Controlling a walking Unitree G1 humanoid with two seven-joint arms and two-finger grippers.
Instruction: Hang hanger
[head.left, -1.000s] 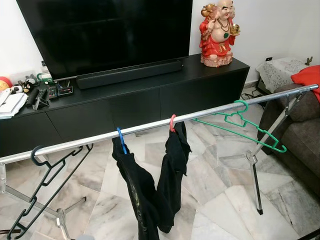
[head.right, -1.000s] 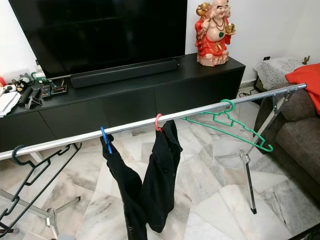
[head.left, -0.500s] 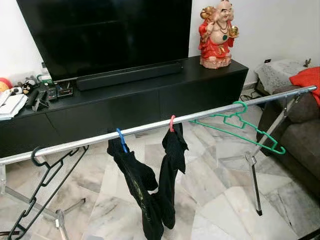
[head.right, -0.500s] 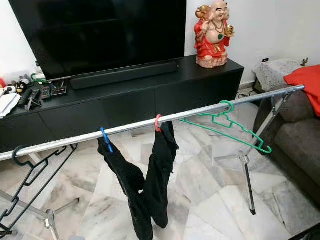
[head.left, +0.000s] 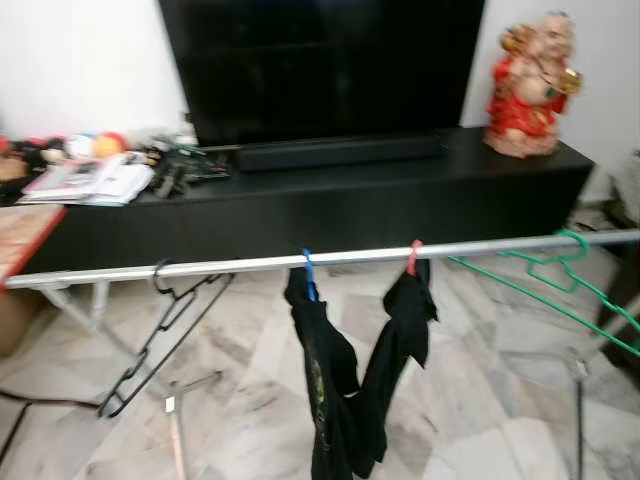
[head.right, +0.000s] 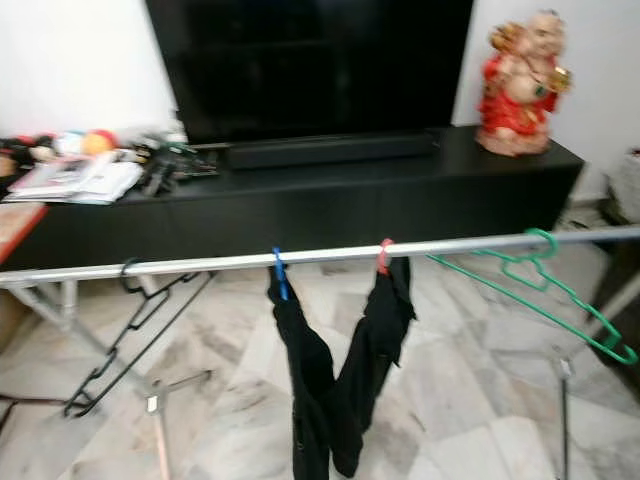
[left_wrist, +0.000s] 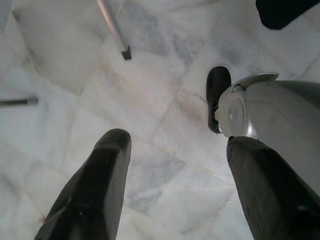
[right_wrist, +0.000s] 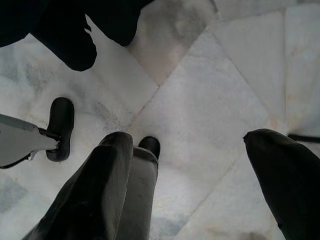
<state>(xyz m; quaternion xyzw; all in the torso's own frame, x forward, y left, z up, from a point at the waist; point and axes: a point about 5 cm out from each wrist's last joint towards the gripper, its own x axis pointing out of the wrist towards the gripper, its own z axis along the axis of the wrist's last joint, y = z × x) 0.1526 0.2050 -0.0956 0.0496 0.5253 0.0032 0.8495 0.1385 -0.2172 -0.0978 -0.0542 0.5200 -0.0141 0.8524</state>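
Note:
A silver drying-rack rail (head.left: 250, 264) runs across the room at mid height. A black hanger (head.left: 160, 330) hangs from its left part. A green hanger (head.left: 560, 275) hangs near its right end. Between them two black garments hang from the rail on a blue hanger (head.left: 308, 272) and a red hanger (head.left: 414, 257). My left gripper (left_wrist: 175, 175) hangs open over the marble floor, holding nothing. My right gripper (right_wrist: 200, 175) also hangs open above the floor, close to the garments' hems (right_wrist: 75, 35).
A long black TV cabinet (head.left: 330, 200) stands behind the rack with a large TV (head.left: 320, 60), a soundbar (head.left: 340, 152) and a red figurine (head.left: 528, 85). Papers and small items (head.left: 90, 175) clutter its left end. Rack legs (head.left: 175, 430) stand on the marble floor.
The whole view has swung to the left, so the rail now looks level and more of the cabinet's left end shows. The image is blurred. The garments sway slightly.

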